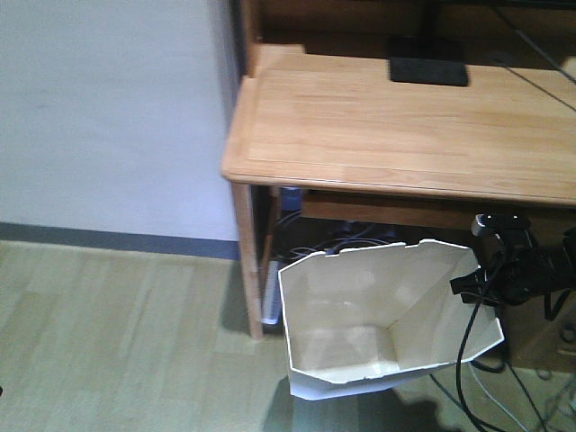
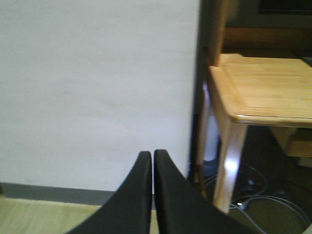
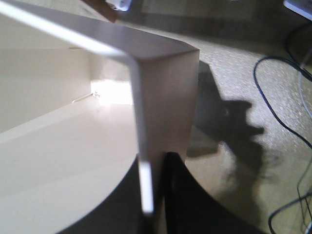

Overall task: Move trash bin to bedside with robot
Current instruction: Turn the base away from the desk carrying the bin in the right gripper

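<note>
The white trash bin (image 1: pixel 387 315) hangs tilted just above the floor in front of the wooden desk, its cream inside facing the front camera. My right gripper (image 1: pixel 470 283) is shut on the bin's right rim; in the right wrist view the thin wall (image 3: pixel 161 112) runs between the two black fingers, the gripper (image 3: pixel 155 187) pinching it. My left gripper (image 2: pixel 152 155) is shut and empty, pointing at the white wall beside the desk. The bed is out of view.
A light wooden desk (image 1: pixel 405 126) stands behind the bin, its leg (image 1: pixel 247 261) to the bin's left. A black monitor base (image 1: pixel 428 70) sits on the desk. Cables (image 1: pixel 477 387) and a power strip (image 1: pixel 271 292) lie on the floor under it. White wall (image 1: pixel 108 117) at left.
</note>
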`<state>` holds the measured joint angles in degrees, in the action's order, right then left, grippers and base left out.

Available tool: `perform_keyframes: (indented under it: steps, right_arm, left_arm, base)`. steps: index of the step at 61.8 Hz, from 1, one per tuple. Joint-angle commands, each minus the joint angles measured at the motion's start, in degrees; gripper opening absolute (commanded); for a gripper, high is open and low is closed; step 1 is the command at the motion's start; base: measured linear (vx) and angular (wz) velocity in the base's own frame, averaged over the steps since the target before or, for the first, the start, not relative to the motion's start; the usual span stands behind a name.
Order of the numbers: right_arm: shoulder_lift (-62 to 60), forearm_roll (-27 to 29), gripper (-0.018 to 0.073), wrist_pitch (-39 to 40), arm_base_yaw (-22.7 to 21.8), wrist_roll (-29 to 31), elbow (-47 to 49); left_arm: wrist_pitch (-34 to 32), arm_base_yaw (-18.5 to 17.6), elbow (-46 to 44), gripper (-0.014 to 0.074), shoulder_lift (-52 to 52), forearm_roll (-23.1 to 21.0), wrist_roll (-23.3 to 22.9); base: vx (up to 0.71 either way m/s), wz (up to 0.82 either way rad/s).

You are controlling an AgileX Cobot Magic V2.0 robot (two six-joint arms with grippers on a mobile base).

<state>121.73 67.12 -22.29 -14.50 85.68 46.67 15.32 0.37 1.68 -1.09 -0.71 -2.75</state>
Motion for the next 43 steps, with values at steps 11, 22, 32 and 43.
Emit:
perform_keyframes:
  steps: [11,22,32,43]
  right_arm:
    - [-3.78,3.44,-0.0006,-9.95,-0.07,-1.11,0.80]
    - [-3.78,3.44,-0.0006,-9.95,-0.07,-1.11,0.80]
    - [-3.78,3.44,-0.0006,-9.95,-0.07,-1.11,0.80]
    - [-3.78,3.44,-0.0006,-9.95,-0.07,-1.11,0.80]
  left_arm:
    - [-4.23,-0.14,1.65,-0.0006,-0.57,-0.25,-0.45]
    - [-4.23,-0.14,1.65,-0.0006,-0.57,-0.25,-0.45]
    - [-4.23,-0.14,1.65,-0.0006,-0.57,-0.25,-0.45]
    - [-4.23,-0.14,1.65,-0.0006,-0.57,-0.25,-0.45]
  base:
    - [-0.04,0.61]
    - [-0.04,0.73]
    - [-0.03,0.72]
    - [0.00,0.68]
